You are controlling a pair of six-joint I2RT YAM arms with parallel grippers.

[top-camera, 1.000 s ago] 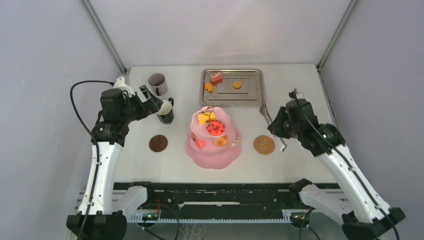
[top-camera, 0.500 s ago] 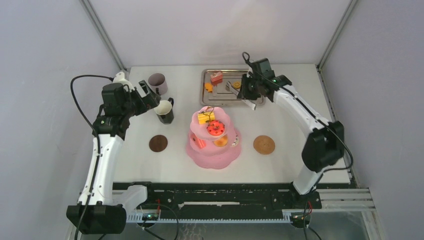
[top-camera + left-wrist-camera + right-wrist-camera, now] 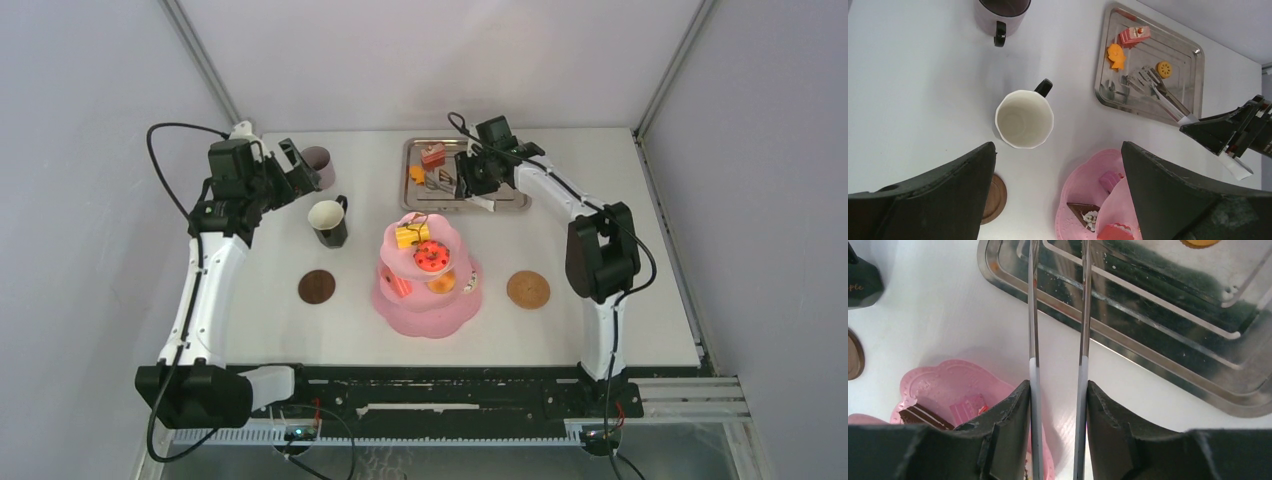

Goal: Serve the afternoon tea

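Steel serving tongs (image 3: 1033,315) clamped in the right gripper (image 3: 1058,390), blades apart over the rectangular steel tray (image 3: 1148,50) at the table's far edge; left gripper (image 3: 1058,150) gaping near the black mug (image 3: 1024,119); pastry-transfer step, next probably needing a squeeze around one toy cake (image 3: 1134,36) on that tray, bound for the pink three-tier scalloped stand (image 3: 420,318) mid-table.

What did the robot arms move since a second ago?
The right gripper, holding the tongs, swung from beside the right coaster out over the tray. The left gripper, open, drew back from the black mug toward the mauve mug. Both mugs and the pink stand stayed put.
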